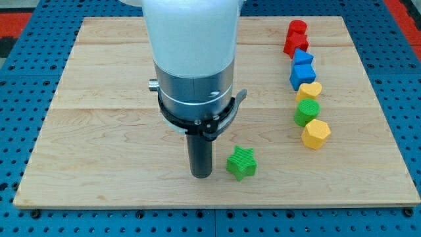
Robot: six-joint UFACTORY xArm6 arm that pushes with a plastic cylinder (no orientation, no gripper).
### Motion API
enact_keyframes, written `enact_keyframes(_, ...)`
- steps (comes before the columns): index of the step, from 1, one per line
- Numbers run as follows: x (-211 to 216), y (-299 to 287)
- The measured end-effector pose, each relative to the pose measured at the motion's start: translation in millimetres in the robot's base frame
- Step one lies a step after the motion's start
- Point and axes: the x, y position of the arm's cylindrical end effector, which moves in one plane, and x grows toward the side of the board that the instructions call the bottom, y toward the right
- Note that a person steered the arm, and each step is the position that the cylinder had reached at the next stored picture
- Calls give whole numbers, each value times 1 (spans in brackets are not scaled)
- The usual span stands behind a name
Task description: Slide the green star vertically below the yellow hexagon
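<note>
The green star [241,163] lies on the wooden board [99,145] near the view's bottom, right of centre. The yellow hexagon [316,133] sits at the right, the lowest block of a column; the star is to its left and a little lower. My tip [201,175] rests on the board just left of the star, a small gap apart. The arm's white and grey body [192,59] hides the board's upper middle.
The column at the right holds, from top down, a red cylinder [297,29], a red block [295,45], a blue triangular block [302,57], a blue block [302,75], a yellow heart [308,90] and a green cylinder [306,112]. A blue pegboard [26,99] surrounds the board.
</note>
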Motion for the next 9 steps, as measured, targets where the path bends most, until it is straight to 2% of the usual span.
enact_keyframes(2, -1, 103)
enact_keyframes(3, 7, 104)
enact_keyframes(4, 8, 68)
enact_keyframes(5, -32, 64)
enact_keyframes(6, -39, 91)
enact_keyframes(8, 2, 117)
enact_keyframes(9, 6, 136)
